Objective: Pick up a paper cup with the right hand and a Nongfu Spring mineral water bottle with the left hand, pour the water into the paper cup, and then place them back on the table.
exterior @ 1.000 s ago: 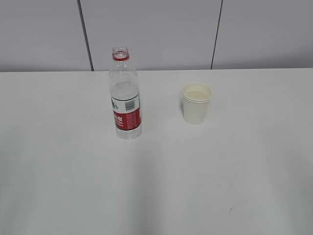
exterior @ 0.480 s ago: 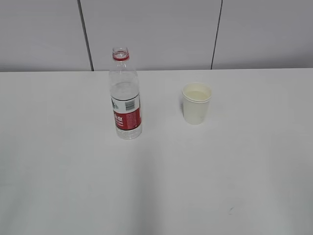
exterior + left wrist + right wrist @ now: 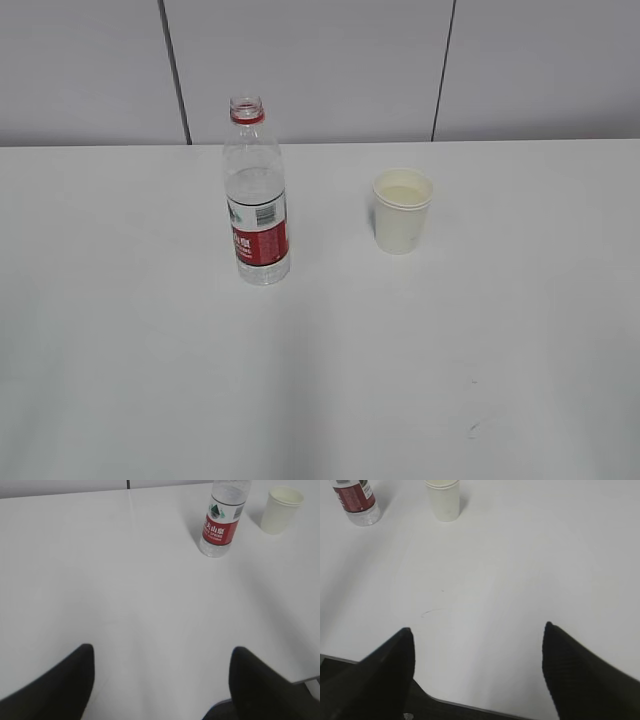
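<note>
The Nongfu Spring mineral water bottle [image 3: 257, 195] stands upright and uncapped on the white table [image 3: 320, 380], left of centre. The paper cup [image 3: 402, 211] stands to its right with liquid inside. Neither arm shows in the exterior view. In the left wrist view my left gripper [image 3: 162, 652] is open and empty near the table's front edge, far from the bottle [image 3: 221, 522] and cup [image 3: 281, 509]. In the right wrist view my right gripper [image 3: 477, 632] is open and empty above the front edge, far from the cup [image 3: 444, 499] and bottle [image 3: 356, 500].
A grey panelled wall [image 3: 320, 70] rises behind the table. The table's front edge [image 3: 470, 707] shows under the right gripper. A small dark speck [image 3: 471, 430] lies on the tabletop at the front right.
</note>
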`<state>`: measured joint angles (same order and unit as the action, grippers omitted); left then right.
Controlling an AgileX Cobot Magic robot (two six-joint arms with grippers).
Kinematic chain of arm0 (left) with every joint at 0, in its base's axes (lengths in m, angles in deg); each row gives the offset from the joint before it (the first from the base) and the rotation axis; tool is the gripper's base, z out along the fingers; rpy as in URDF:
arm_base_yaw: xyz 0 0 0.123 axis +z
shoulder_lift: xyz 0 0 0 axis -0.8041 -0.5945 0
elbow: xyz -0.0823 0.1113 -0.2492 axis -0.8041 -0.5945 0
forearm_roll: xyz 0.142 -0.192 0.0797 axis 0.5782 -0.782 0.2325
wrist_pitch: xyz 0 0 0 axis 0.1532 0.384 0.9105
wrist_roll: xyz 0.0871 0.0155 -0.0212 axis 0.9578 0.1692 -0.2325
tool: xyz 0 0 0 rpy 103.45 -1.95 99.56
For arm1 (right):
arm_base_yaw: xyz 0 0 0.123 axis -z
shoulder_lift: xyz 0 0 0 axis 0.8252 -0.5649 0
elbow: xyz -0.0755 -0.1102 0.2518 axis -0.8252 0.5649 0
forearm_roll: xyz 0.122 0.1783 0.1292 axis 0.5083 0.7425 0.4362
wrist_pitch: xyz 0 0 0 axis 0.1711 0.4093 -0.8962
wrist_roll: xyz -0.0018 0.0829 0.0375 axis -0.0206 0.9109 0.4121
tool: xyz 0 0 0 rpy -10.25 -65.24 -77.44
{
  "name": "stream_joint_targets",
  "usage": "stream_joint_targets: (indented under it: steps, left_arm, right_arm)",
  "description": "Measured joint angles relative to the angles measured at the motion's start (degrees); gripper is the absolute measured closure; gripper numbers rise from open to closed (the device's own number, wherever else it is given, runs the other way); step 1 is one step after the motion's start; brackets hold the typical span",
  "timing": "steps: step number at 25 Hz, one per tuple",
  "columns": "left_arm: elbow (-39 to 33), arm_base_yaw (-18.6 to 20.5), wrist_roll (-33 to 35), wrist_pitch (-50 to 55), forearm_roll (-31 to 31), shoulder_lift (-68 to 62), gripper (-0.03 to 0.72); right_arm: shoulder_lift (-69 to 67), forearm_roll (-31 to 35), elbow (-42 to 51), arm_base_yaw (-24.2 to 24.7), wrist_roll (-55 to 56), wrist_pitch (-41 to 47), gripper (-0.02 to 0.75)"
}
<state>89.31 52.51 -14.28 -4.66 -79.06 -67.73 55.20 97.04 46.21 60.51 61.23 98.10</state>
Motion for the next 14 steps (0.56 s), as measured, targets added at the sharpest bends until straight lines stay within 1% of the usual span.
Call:
stream_joint_targets:
  steps: [14]
  left_arm:
    - [0.0, 0.0, -0.04, 0.0, 0.0, 0.0, 0.178]
  right_arm:
    - [0.0, 0.24, 0.0, 0.0, 0.09, 0.0, 0.147]
